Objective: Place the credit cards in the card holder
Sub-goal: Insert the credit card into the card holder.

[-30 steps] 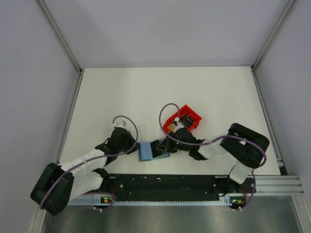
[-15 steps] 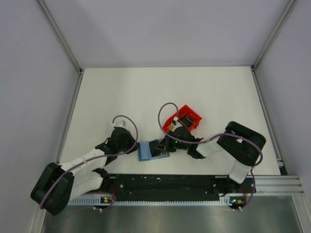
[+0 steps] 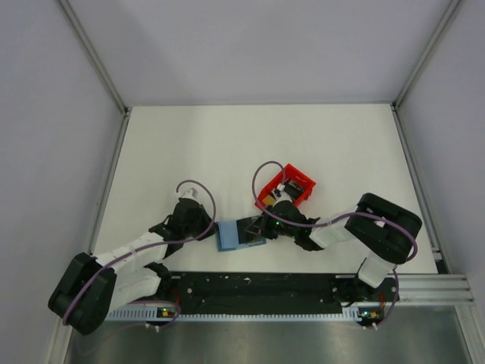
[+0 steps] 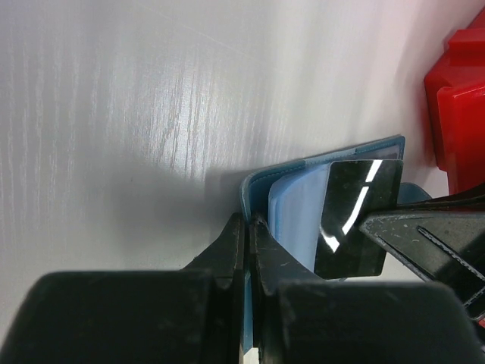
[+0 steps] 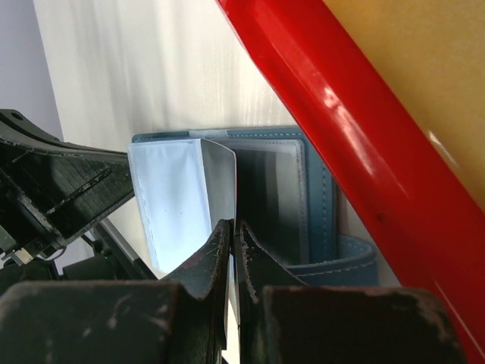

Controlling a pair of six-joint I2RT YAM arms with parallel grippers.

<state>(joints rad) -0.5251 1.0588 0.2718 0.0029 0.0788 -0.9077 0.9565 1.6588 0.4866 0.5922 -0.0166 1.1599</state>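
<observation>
The teal card holder (image 3: 236, 235) lies open on the tabletop (image 3: 227, 152), close to the red bin (image 3: 288, 187) on its near left side; the left hand (image 4: 248, 227) is clamped on the holder's edge; the right hand (image 5: 231, 229) pinches a black credit card (image 4: 355, 220), held at the holder's clear pockets (image 5: 174, 201); a gold card (image 5: 424, 61) shows inside the bin.

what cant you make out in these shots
red bin contents: too small from above; right wrist shows only a blurred tan patch past the rim.
card holder pockets, filled or not: left wrist, the black card covers them; right wrist, sheen blurs them.
</observation>
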